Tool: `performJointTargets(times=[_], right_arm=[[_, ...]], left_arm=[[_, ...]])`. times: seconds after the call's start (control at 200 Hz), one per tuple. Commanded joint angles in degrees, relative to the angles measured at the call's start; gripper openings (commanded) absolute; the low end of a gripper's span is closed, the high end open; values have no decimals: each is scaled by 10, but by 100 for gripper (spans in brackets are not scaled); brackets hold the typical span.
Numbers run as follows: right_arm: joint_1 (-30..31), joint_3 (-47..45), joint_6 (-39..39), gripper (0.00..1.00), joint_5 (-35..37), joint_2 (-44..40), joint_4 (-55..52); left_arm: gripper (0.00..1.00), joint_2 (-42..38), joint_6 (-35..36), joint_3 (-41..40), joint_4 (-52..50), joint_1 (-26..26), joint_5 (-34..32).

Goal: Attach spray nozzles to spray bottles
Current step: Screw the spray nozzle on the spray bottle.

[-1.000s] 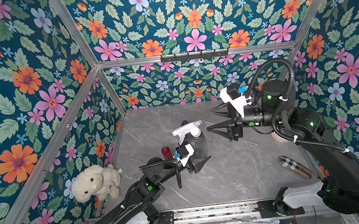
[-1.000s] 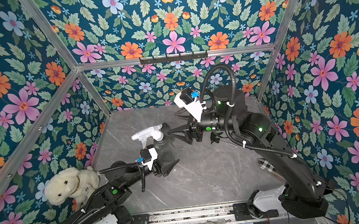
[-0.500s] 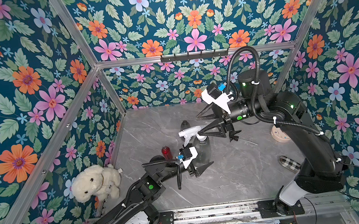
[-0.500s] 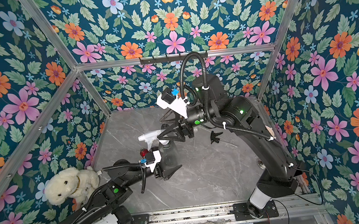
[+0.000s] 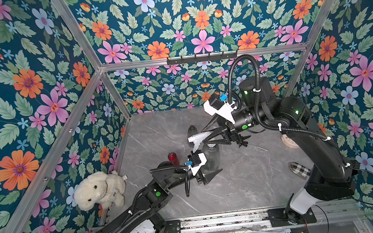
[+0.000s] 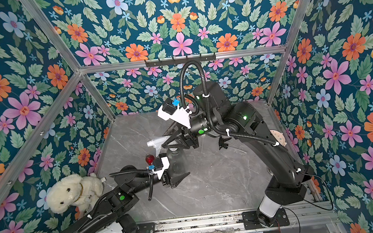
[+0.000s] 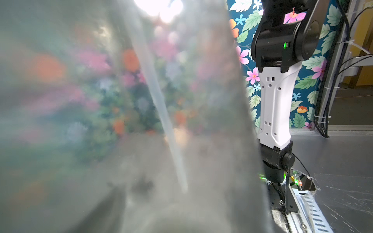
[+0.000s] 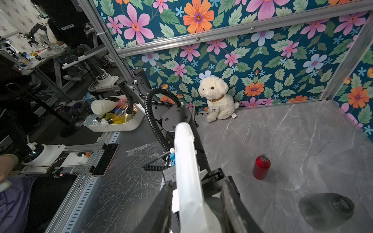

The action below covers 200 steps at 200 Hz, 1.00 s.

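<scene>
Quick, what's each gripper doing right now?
Left gripper: holding the grey bottle.
Right gripper: jaws around the white spray nozzle; grip cannot be told.

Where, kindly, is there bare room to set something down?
Free: the grey marble tabletop in front, between the left pincer and the checked flat object; also the far left corner behind the open grey cone-shaped bottle. Crowded: the middle, round the red cylindrical bottle.
</scene>
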Motion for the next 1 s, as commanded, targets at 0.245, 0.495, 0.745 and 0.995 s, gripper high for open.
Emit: performJointTargets(times=[0.245,0.495,0.745,0.995], right_arm=[[0,-104,23,21,18,-61,111],[1,-186,53,9,27,-105,186],[0,-251,77,12,34,-139,241],[0,-165,31,44,58,-116,122]], left_arm=[[0,-6,-11,-14,54,1,-20],[0,-11,-16,-21,74,1,-32],[0,-14,-20,-26,84,1,-36],[0,-12,-7,-12,43,1,-4]])
